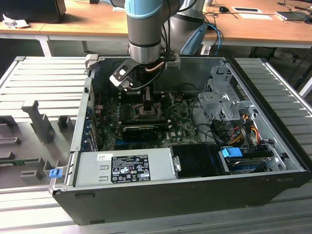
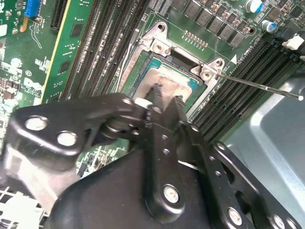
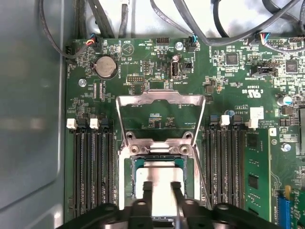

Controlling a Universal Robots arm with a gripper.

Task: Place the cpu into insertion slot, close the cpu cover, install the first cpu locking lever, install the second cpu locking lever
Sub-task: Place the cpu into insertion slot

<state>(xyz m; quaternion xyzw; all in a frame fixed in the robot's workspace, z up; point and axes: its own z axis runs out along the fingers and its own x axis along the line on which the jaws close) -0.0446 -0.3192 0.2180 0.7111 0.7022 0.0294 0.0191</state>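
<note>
The cpu [image 3: 159, 174], a flat square chip with a silver-grey top, lies in the insertion slot [image 2: 183, 57] on the green motherboard. My gripper [image 3: 162, 183] is right over it, its two black fingers a little apart above the chip's top with nothing between them. The second wrist view shows the same fingertips [image 2: 156, 89] meeting the cpu [image 2: 171, 78] from above. The cpu cover [image 3: 159, 98], a thin metal frame with a cut-out centre, is swung back on its hinge. A thin wire locking lever [image 2: 257, 86] sticks out unlatched beside the socket. In the exterior view the gripper [image 1: 146, 105] is low inside the computer case.
Rows of memory slots [image 3: 93, 167] flank the socket on both sides. A coin battery [image 3: 106, 67] and loose cables [image 3: 200, 19] lie beyond the cover. A black card [image 1: 144, 129], the power supply [image 1: 126, 168] and a drive cage [image 1: 219, 97] crowd the case.
</note>
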